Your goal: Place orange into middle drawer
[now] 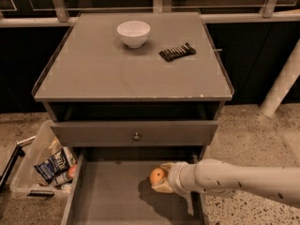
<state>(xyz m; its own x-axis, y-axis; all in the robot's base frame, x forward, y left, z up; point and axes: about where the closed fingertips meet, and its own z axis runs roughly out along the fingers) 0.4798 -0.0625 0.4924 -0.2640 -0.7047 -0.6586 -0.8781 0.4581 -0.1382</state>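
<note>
The orange (157, 176) is small and round, and it is held in my gripper (161, 178) above the open middle drawer (108, 196). That drawer is pulled out at the bottom of the grey cabinet and shows a plain flat grey floor. My white arm (234, 179) reaches in from the right edge of the view. The gripper's shadow falls on the drawer floor below it.
Above the open drawer is a closed drawer front with a small round knob (136, 136). A white bowl (133, 33) and a dark snack bar (177, 51) lie on the cabinet top (93, 74). A clear bin of packets (44, 165) stands on the floor at left.
</note>
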